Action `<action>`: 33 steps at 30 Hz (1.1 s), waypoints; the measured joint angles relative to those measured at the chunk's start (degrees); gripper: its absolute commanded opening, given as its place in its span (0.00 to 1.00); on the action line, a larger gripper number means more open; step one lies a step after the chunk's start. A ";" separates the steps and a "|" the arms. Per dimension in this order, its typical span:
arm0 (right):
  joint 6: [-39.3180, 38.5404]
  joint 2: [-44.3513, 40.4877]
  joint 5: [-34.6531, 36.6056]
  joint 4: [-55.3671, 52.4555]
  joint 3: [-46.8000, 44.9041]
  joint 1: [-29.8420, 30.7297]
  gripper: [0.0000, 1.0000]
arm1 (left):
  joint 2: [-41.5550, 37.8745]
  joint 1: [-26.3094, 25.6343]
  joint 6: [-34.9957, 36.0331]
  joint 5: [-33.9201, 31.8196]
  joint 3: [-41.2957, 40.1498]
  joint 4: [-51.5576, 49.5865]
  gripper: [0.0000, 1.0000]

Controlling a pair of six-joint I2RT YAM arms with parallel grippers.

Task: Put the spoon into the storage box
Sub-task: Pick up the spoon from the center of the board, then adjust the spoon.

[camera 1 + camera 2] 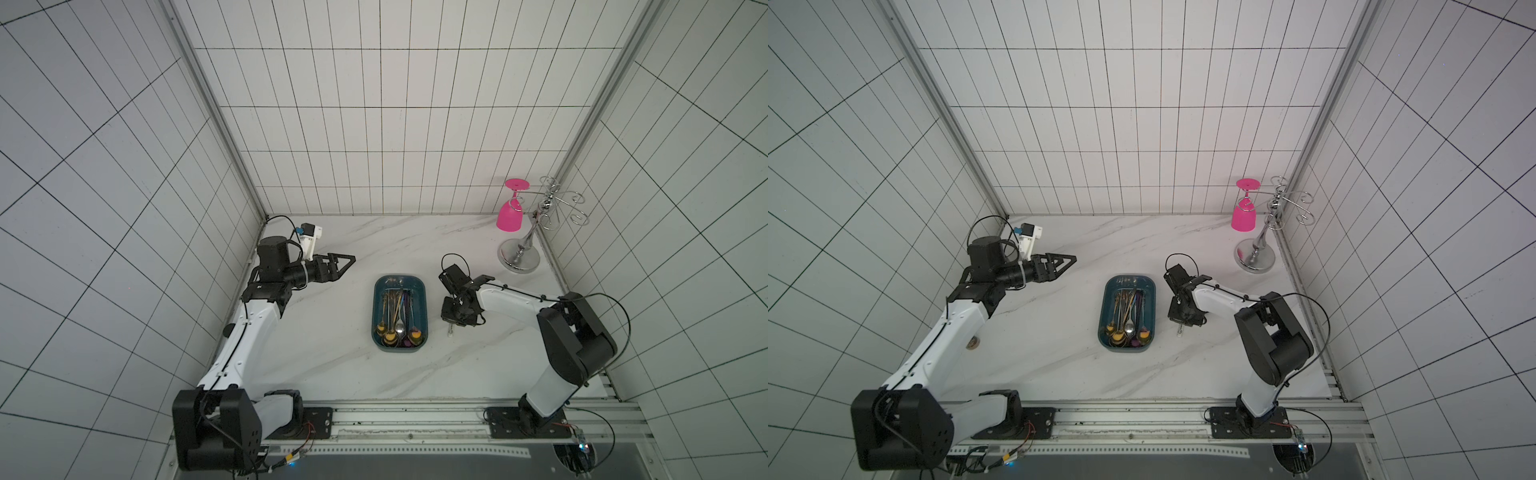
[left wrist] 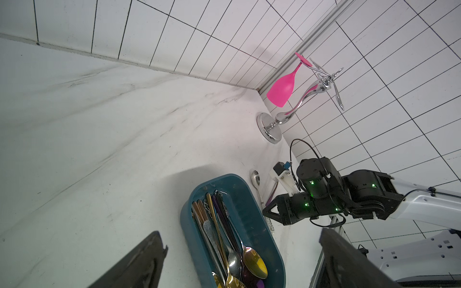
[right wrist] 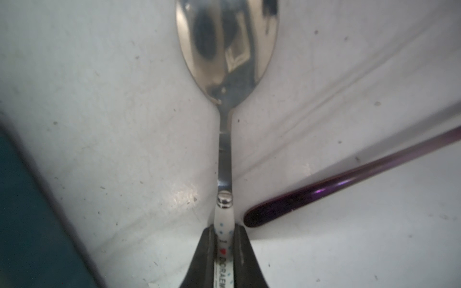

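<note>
Right wrist view: spoon [image 3: 224, 149] lies on the table [image 3: 99, 99] just beside the storage box [image 3: 22, 224], right gripper [image 3: 224, 232] clamped on its white handle near the metal collar. Purple utensil handle [image 3: 349, 179] sits just beside one finger, on the side away from the box, so a lift could drag it. Handle looks slick and the bowl end heavy, so it may pivot. Cutlery [image 1: 399, 316] crowds the box, so the spoon could ride up. Left gripper [image 1: 345, 264] wide open, well apart from the box

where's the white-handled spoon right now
In the right wrist view the white-handled spoon lies on the counter between the right gripper's fingers, right of the storage box.
</note>
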 measured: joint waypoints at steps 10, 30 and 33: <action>-6.71 -0.98 -0.61 -2.19 0.94 0.42 0.00 | 0.00 0.00 0.63 -0.02 0.24 -0.94 0.99; -48.52 -20.41 3.58 -9.09 10.03 8.81 0.00 | 3.67 -4.76 11.67 1.01 10.49 -14.71 0.96; -54.90 -20.02 4.22 -8.15 10.03 11.39 0.00 | 4.72 -8.72 14.45 0.90 10.69 -18.45 0.95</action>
